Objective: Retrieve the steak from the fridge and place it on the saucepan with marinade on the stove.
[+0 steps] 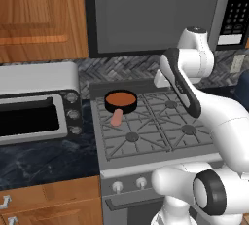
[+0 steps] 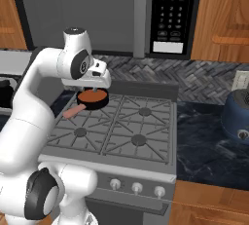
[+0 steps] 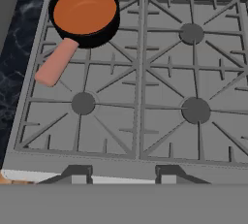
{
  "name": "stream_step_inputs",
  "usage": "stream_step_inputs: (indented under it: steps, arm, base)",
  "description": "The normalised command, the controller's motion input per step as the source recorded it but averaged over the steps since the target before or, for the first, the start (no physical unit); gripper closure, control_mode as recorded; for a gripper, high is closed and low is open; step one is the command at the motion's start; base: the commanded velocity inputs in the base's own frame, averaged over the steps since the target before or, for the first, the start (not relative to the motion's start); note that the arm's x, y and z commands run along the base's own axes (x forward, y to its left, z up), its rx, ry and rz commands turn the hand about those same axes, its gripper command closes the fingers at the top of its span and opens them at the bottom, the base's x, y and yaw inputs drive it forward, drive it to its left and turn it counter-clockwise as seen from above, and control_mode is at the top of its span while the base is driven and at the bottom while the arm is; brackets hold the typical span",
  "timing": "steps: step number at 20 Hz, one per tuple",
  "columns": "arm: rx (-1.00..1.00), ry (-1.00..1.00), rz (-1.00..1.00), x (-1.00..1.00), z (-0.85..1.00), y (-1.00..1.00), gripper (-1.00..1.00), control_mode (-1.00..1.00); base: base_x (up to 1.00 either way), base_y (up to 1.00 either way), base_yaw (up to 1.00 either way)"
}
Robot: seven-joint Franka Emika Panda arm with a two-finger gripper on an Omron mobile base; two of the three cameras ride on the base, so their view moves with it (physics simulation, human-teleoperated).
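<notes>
We see the saucepan with marinade [image 3: 85, 12] on the stove [image 3: 140, 116] at its ten o'clock burner. No steak is seen here. We cannot tell how our tool [image 3: 121, 173] stands. We judge raw steak soft, slippery, light; pinch its edges.

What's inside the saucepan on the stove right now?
The saucepan on the stove's back-left burner holds orange-brown marinade, filling it edge to edge. No steak lies on the surface. The liquid is opaque, so the pan's bottom cannot be seen.
</notes>
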Motion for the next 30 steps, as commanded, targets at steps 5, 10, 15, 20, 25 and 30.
stream_step_inputs:
  steps: [5,10,15,20,25,30]
  arm:
    - [0.00,0.00,0.00,-0.10,0.00,0.00,-1.00,-1.00]
    - [0.00,0.00,0.00,0.00,0.00,0.00,-1.00,-1.00]
    - [0.00,0.00,0.00,-0.02,0.00,0.00,-1.00,-1.00]
    - [0.00,0.00,0.00,-0.13,0.00,0.00,-1.00,-1.00]
    - [0.00,0.00,0.00,0.00,0.00,0.00,-1.00,1.00]
    - [0.00,0.00,0.00,0.00,0.00,0.00,-1.00,1.00]
  base:
    - [0.00,0.00,0.00]
    - [0.00,0.00,0.00]
    - [0.00,0.00,0.00]
    - [0.00,0.00,0.00]
    - [-0.82,0.00,0.06]
    - [-0.98,0.00,0.46]
